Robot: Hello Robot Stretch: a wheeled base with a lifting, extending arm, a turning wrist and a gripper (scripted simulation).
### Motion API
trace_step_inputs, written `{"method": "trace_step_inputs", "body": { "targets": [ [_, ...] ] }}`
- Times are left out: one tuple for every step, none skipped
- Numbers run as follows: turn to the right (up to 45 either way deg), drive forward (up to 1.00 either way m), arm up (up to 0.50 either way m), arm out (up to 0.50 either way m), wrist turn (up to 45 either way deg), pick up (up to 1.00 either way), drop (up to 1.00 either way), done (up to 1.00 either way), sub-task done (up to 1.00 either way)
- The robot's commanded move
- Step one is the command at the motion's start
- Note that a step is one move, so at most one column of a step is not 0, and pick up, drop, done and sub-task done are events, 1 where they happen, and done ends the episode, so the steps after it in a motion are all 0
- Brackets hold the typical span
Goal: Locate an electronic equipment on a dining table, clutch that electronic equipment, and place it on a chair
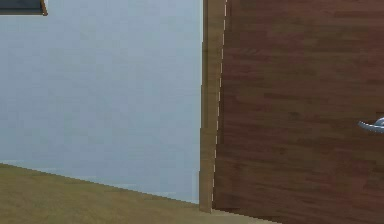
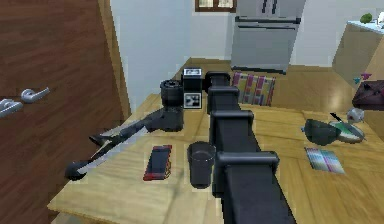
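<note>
**Wooden door** (image 2: 50,80): fills the arm side view's left, with lever handles (image 2: 28,97). It also stands at the forward view's right.

**Dining tabletop** (image 2: 290,175): pale wood, and it carries the cup and the phone listed below.

**Refrigerator** (image 2: 267,40): grey, against the far wall.

**Arm** (image 2: 240,150): a dark bar reaching out over the tabletop.

**Chair** (image 2: 252,88): striped back, just beyond the tabletop's far edge. Probably the place to set the thing down.

**Jaws**: the thin fingers (image 2: 120,137) slant toward the tabletop's door-side edge. They are released, and they hold nothing.

**Dark cup** (image 2: 202,162): upright, just beside the arm.

**Red phone** (image 2: 157,162): the task's thing. It lies flat between the fingers and the cup, near the tabletop's near edge.

**Handling note** (a judgement): the step in hand is the grasp. The phone is thin and flat, so the jaws should come down square across its narrow width, centred along its length. Keep them clear of the cup. Lift straight up before swinging toward the chair.
</note>
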Motion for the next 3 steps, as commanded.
{"method": "trace_step_inputs", "body": {
  "targets": [
    [0.0,0.0,0.0,0.0,45.0,0.0,0.0,0.0,0.0],
    [0.0,0.0,0.0,0.0,21.0,0.0,0.0,0.0,0.0],
    [0.0,0.0,-0.28,0.0,0.0,0.0,0.0,0.0,0.0]
  ]
}}
